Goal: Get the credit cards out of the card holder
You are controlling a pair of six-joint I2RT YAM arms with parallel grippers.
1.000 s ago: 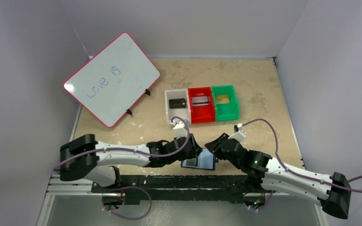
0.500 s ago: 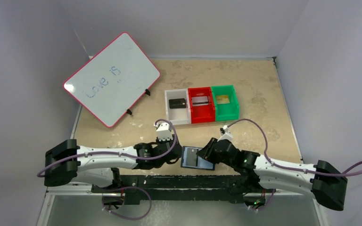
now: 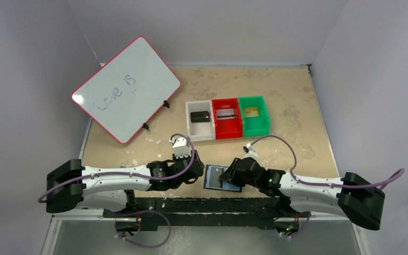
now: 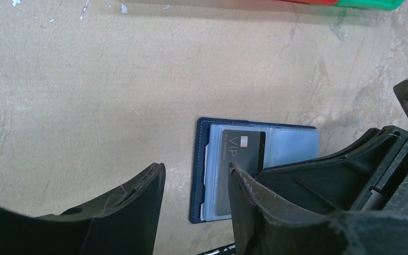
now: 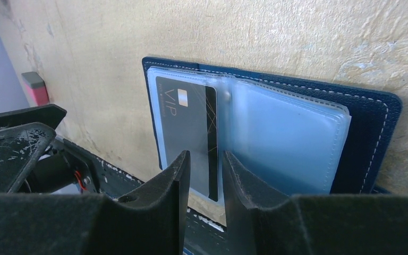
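Left end effector (image 4: 194,183) open and empty, above card holder (image 4: 199,159)

Right claw (image 5: 204,183) hovers over open card holder (image 5: 372,133), dark card (image 5: 188,130) showing

A beige, mottled tabletop (image 3: 292,95) with scuffed, pale worn patches. Near its front edge lies an open navy card holder (image 3: 220,178), flat, its light blue clear pockets facing up, with a dark card marked VIP (image 4: 239,170) in the left pocket. Further back, three small bins sit side by side, touching: white (image 3: 197,130), red (image 3: 227,126), green (image 3: 255,123), left to right. At the back left, a red-rimmed whiteboard (image 3: 125,87) stands tilted on small black feet.
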